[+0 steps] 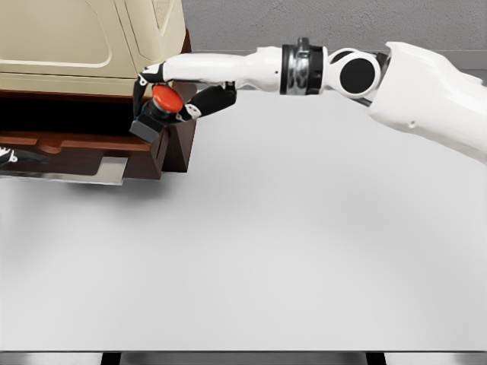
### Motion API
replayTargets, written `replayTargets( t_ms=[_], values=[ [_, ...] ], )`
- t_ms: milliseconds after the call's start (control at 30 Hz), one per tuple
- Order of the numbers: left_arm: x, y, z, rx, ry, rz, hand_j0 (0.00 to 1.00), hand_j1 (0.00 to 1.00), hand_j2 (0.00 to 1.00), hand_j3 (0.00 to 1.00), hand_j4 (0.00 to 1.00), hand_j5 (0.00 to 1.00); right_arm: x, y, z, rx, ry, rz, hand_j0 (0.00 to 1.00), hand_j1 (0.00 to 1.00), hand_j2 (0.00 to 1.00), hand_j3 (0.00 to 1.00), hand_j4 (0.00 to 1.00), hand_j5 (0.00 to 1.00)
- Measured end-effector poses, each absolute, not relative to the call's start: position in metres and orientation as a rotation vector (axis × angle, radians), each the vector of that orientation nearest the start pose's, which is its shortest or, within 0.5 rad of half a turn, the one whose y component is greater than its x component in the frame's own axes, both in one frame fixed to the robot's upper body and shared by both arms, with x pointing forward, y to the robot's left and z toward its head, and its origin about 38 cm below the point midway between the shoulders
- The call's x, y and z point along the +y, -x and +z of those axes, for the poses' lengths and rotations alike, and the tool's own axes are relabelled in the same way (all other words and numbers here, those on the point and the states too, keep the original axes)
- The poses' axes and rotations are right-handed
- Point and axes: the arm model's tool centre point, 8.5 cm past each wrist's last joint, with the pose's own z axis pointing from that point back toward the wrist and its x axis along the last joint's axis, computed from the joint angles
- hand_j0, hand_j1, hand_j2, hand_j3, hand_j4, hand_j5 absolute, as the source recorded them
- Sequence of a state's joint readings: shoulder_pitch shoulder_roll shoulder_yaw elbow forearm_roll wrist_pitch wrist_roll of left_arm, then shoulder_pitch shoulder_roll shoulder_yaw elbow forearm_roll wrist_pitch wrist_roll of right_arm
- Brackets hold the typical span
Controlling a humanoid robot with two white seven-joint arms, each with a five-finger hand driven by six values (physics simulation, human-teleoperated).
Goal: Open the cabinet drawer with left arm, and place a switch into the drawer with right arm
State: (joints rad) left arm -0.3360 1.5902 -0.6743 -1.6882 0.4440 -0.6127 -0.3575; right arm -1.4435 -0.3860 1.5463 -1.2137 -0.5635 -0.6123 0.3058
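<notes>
Right hand (176,95) grasping red-buttoned switch (158,109) over open drawer (84,144); drawer contents unclear.

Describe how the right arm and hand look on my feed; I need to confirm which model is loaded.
The right arm has glossy white shells, a ribbed metallic-and-black wrist ring and a round black joint cap. The right hand has a white back and black-jointed fingers with white segments. No cables or markings show.

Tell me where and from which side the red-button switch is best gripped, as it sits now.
Grip the switch by the dark boxy base below its red dome, coming from the right side, as the right hand does now. The base offers flat opposing faces for the fingers; the rounded dome would likely slip. The cabinet blocks the left and rear, and the open drawer lies below.
</notes>
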Motion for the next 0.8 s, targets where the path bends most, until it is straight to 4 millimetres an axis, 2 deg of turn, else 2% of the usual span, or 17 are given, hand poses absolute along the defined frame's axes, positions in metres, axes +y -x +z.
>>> replayTargets(
  t_ms=[333,800],
  values=[
    [0.443,-0.312,0.309,-1.321,-0.157,-1.655,1.00,1.00,1.00,1.00,1.00,1.00,-0.029,-0.483,0.326,2.483,0.613,-2.539,0.40,0.40,0.40,0.40,0.40,0.40],
    [0.442,-0.310,0.310,-1.313,-0.157,-1.666,1.00,1.00,1.00,1.00,1.00,1.00,-0.009,-0.503,0.337,2.506,0.585,-2.544,0.41,0.41,0.41,0.41,0.41,0.41]
  ],
)
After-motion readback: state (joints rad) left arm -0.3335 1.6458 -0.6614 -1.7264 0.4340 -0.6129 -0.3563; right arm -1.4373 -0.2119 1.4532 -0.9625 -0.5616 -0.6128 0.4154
